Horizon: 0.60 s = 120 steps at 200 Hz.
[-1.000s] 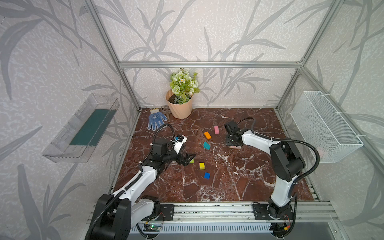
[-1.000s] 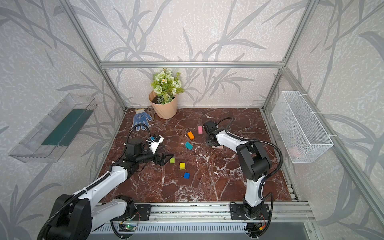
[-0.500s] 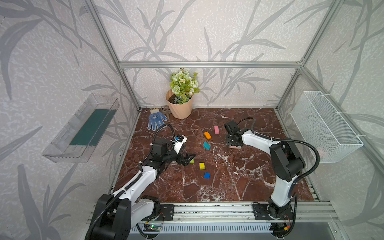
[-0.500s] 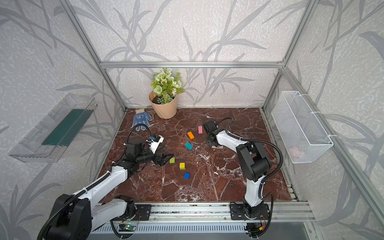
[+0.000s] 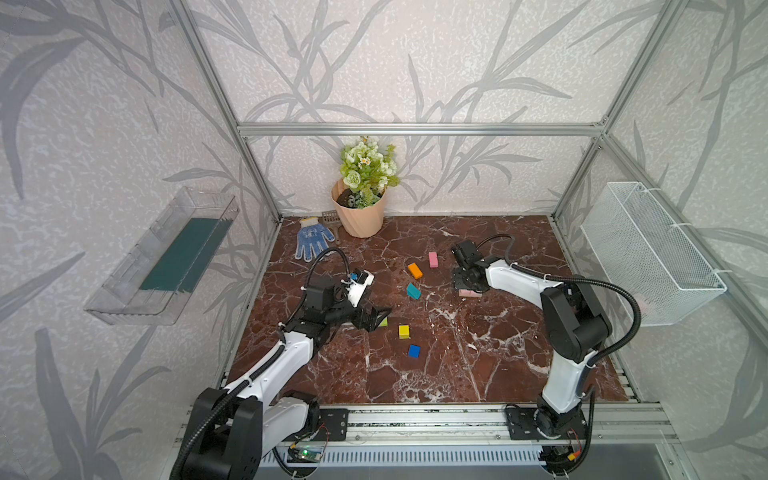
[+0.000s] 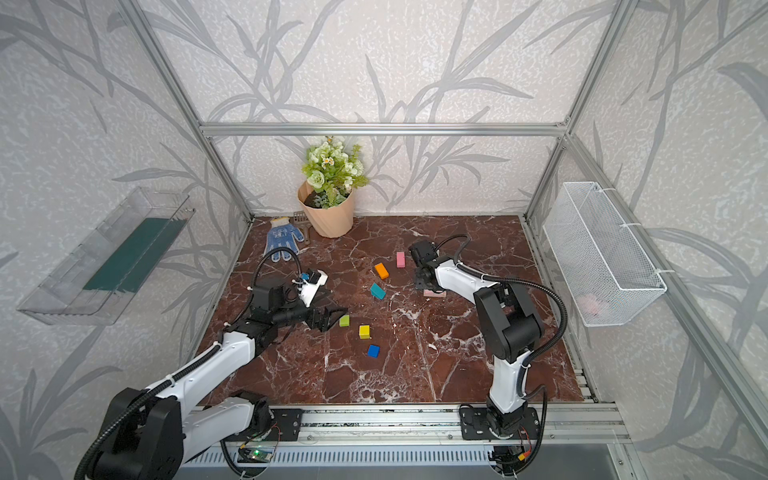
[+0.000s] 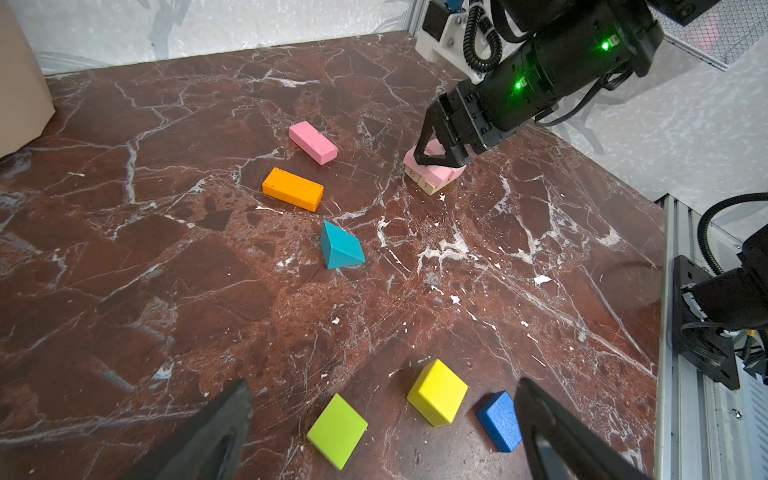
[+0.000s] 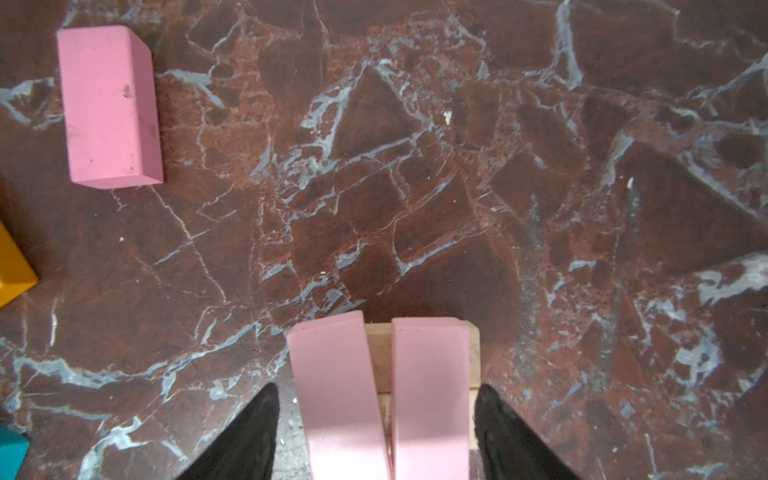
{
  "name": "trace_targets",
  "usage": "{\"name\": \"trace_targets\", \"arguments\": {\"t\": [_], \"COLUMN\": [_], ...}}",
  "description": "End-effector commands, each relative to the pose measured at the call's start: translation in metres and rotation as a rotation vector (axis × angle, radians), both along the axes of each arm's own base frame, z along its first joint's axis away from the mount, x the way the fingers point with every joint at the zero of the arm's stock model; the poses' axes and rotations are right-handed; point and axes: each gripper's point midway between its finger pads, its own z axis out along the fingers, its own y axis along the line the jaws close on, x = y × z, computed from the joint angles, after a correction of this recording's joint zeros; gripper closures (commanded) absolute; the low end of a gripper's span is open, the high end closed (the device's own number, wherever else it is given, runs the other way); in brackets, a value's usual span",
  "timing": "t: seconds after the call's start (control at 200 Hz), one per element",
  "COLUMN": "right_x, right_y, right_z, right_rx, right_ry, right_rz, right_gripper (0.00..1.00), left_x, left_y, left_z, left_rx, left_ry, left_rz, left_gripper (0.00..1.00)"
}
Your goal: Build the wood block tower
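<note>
The tower is two pink bars side by side on plain-wood blocks. My right gripper stands open astride the pink bars, with a gap on each side. A loose pink bar, an orange bar and a teal wedge lie to the tower's left. My left gripper is open and held well above the floor. The lime cube and yellow cube sit on the floor beyond its fingers, untouched. The blue cube lies well away from the fingers.
A peach flower pot and a blue glove are at the back left. On the right wall hangs a white wire basket, on the left wall a clear tray. Metal frame posts edge the marble floor.
My right gripper's jaws have spread apart off the pink bars on the tower. The left arm has not moved.
</note>
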Motion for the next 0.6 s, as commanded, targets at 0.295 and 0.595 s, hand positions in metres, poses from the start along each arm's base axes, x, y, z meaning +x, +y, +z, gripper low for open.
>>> {"name": "trace_targets", "arguments": {"t": [0.295, 0.595], "right_x": [0.001, 0.002], "right_y": [-0.005, 0.001], "right_z": [-0.011, -0.011], "right_rx": [0.026, 0.049], "right_ry": [0.027, 0.029], "right_rz": [-0.018, -0.004], "right_gripper": [0.26, 0.26], "left_x": [0.001, 0.002], "left_y": [-0.004, -0.004], "left_z": [0.01, 0.011], "left_rx": [0.002, 0.001], "left_ry": [-0.041, -0.043], "left_rz": [-0.035, -0.035], "left_gripper": [0.01, 0.01]}}
